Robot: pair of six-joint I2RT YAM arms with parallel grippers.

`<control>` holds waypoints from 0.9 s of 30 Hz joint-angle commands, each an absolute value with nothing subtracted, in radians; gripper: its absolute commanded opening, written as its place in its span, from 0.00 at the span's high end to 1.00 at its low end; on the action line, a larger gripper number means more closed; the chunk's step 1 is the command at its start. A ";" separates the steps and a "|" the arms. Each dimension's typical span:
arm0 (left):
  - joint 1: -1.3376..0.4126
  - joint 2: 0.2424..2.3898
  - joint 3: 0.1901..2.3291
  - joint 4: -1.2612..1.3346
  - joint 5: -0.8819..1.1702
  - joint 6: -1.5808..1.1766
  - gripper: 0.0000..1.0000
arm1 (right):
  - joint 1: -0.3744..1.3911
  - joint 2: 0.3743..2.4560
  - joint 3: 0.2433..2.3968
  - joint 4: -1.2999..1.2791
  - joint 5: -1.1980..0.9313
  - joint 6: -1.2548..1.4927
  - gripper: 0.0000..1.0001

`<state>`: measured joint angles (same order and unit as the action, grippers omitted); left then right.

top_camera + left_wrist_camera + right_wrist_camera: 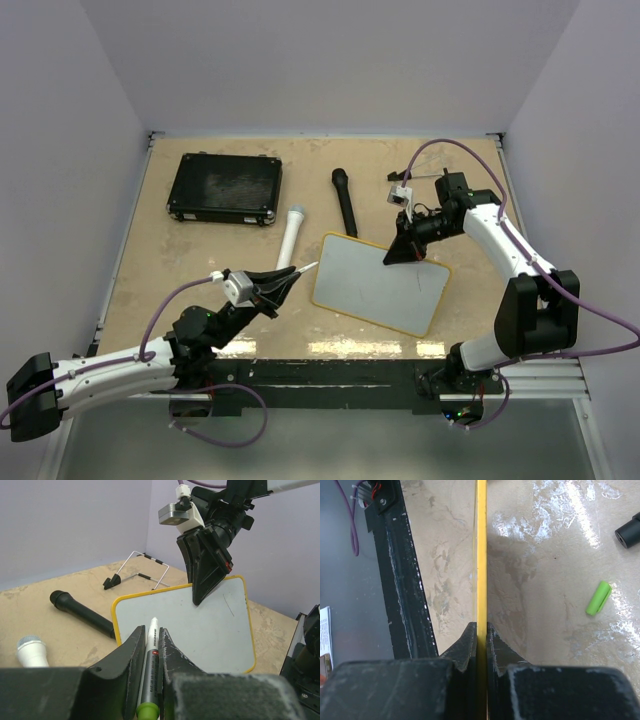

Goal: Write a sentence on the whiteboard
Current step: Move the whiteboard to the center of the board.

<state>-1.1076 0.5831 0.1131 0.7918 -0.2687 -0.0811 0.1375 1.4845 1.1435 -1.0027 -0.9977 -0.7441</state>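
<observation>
Yellow-rimmed rectangular whiteboard point(380, 290) being pinched at its edge by right gripper point(398, 254), likely for steadying | green-ended grey marker point(151, 655) being clamped by left gripper point(288, 283), seemingly for writing

The surface point(150, 280) is a mottled tan laminate, glossy enough to throw back the light. The whiteboard point(385, 285) has a smooth, faintly sheeny white face and a yellow rim. The left claw point(151, 632) and the right claw point(481, 627) are matt black with a grainy finish. The marker point(151, 655) looks like slick plastic. The black case point(225, 187) is dull and ribbed.
</observation>
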 commanded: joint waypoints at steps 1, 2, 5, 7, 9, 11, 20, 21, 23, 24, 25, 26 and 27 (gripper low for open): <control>-1.111 0.586 0.143 0.839 -0.261 -0.054 1.00 | 0.140 1.456 1.131 -0.971 -0.997 -0.830 1.00; -1.109 0.584 0.143 0.838 -0.261 -0.055 1.00 | 0.140 1.454 1.132 -0.971 -0.997 -0.830 1.00; -1.109 0.583 0.143 0.838 -0.259 -0.055 1.00 | 0.140 1.453 1.132 -0.974 -0.999 -0.833 1.00; -1.109 0.583 0.143 0.838 -0.258 -0.055 1.00 | 0.140 1.454 1.132 -0.976 -0.999 -0.833 1.00; -1.109 0.581 0.143 0.838 -0.258 -0.055 1.00 | 0.140 1.454 1.132 -0.976 -0.999 -0.833 1.00; -1.109 0.581 0.143 0.838 -0.258 -0.055 1.00 | 0.141 1.454 1.132 -0.977 -0.999 -0.834 1.00; -1.109 0.580 0.143 0.838 -0.259 -0.052 1.00 | 0.140 1.459 1.137 -0.982 -1.000 -0.839 1.00; -1.109 0.580 0.143 0.838 -0.259 -0.051 1.00 | 0.140 1.459 1.135 -0.983 -1.000 -0.841 1.00; -1.109 0.581 0.143 0.838 -0.261 -0.051 1.00 | 0.140 1.459 1.138 -0.985 -1.000 -0.841 1.00; -1.109 0.581 0.143 0.838 -0.261 -0.052 1.00 | 0.141 1.459 1.138 -0.986 -1.002 -0.844 1.00; -1.109 0.581 0.143 0.839 -0.262 -0.051 1.00 | 0.140 1.459 1.138 -0.988 -1.002 -0.842 1.00; -1.109 0.581 0.143 0.839 -0.262 -0.051 1.00 | 0.140 1.459 1.138 -0.986 -1.002 -0.844 1.00; -1.109 0.581 0.143 0.839 -0.262 -0.051 1.00 | 0.141 1.460 1.137 -0.986 -1.002 -0.844 1.00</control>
<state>-1.1076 0.5842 0.1131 0.7914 -0.2657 -0.0807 0.1375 1.4834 1.1431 -1.0138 -0.9993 -0.7547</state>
